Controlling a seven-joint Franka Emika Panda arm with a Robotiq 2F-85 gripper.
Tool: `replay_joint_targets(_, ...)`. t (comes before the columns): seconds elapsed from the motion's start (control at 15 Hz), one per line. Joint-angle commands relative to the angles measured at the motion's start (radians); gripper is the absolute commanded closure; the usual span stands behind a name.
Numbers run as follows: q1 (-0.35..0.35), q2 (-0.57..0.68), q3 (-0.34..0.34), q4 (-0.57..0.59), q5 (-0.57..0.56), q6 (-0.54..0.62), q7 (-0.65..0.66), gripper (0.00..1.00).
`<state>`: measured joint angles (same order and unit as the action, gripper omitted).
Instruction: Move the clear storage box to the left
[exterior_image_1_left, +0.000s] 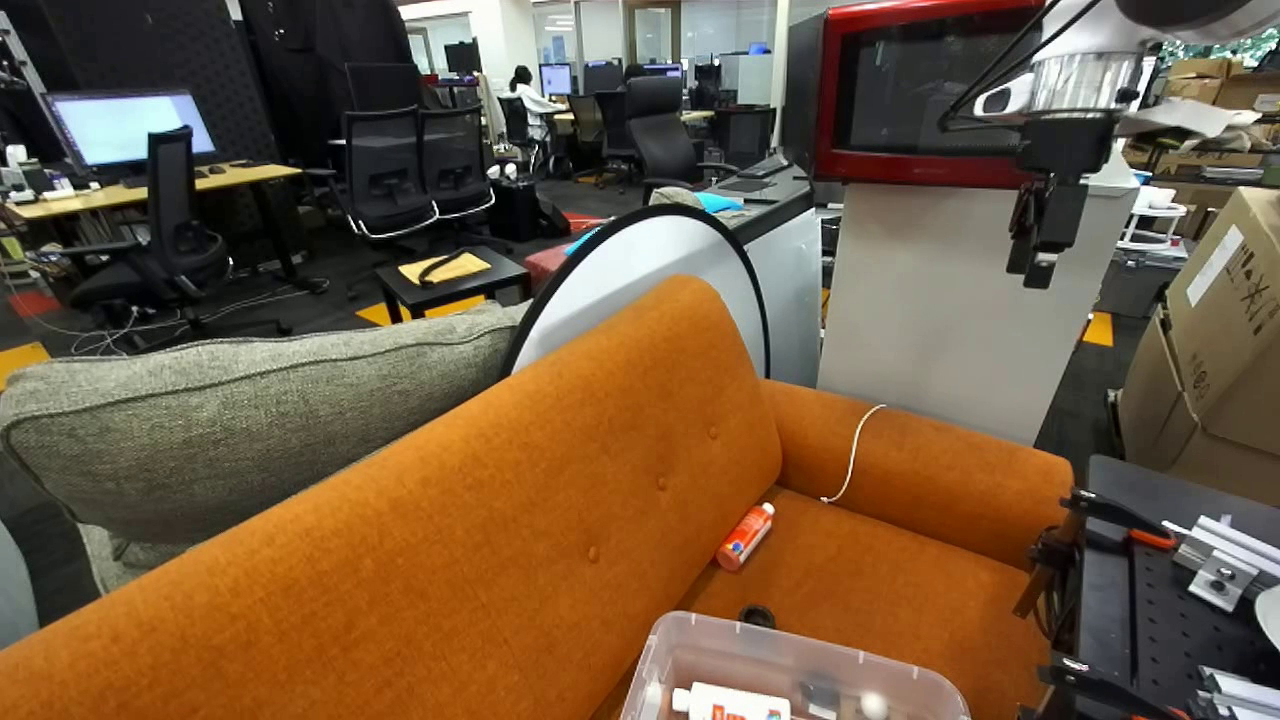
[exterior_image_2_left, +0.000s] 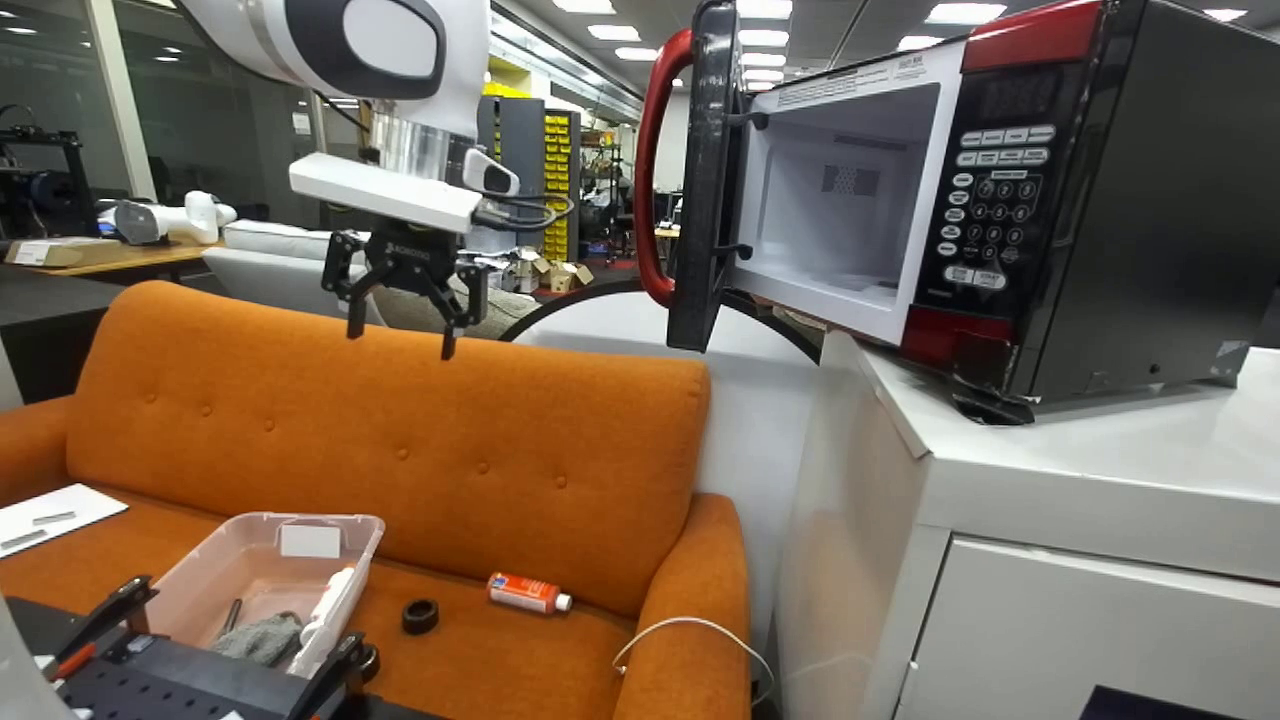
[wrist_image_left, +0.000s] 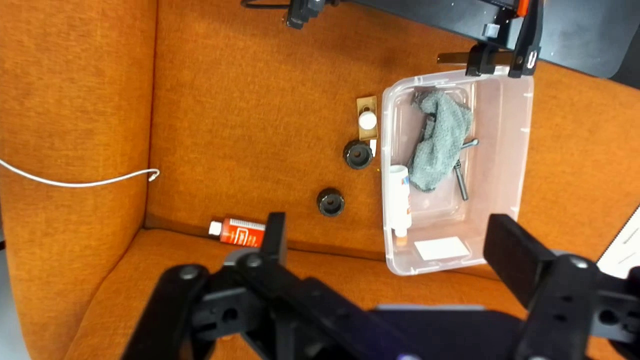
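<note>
The clear storage box (wrist_image_left: 504, 145) sits upright on the seat of the orange sofa. It holds a grey cloth (wrist_image_left: 440, 140), a white bottle (wrist_image_left: 400, 197) and dark tools, with a white label on one end wall. In an exterior view the box (exterior_image_1_left: 800, 640) is cut off by the lower edge. In an exterior view its near end (exterior_image_2_left: 290, 545) is partly hidden by a black table. My gripper (exterior_image_2_left: 402, 338) is open and empty, high above the sofa and apart from the box. In the wrist view its spread fingers (wrist_image_left: 387, 226) frame the label end from above.
A black table (exterior_image_2_left: 190, 670) with clamps (wrist_image_left: 527, 45) borders the box and overlaps its rim in view. An orange bottle (exterior_image_2_left: 525, 592), black knobs (wrist_image_left: 330, 202) and a white cable (exterior_image_2_left: 690, 622) lie on the sofa. A red microwave (exterior_image_2_left: 985, 190) stands open on a white cabinet (exterior_image_2_left: 1060, 460).
</note>
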<state>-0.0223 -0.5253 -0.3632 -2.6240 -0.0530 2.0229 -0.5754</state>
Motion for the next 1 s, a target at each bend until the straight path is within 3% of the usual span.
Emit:
replay_joint_targets(0.0, 0.008, 0.141, 0.047, 0.005, 0.019, 0.107, -0.007, 0.00)
replay_joint_targets(0.13, 0.022, 0.222, 0.070, 0.005, 0.049, 0.215, 0.001, 0.00)
replay_joint_targets(0.2, -0.001, 0.169, 0.078, -0.008, 0.036, 0.157, -0.005, 0.00)
replay_joint_targets(0.33, 0.003, 0.227, 0.095, -0.005, 0.046, 0.212, -0.002, 0.00)
replay_joint_targets(0.67, 0.001, 0.224, 0.094, 0.000, 0.047, 0.215, -0.002, 0.00)
replay_joint_targets(0.93, 0.004, 0.319, 0.112, 0.008, 0.065, 0.306, 0.074, 0.00)
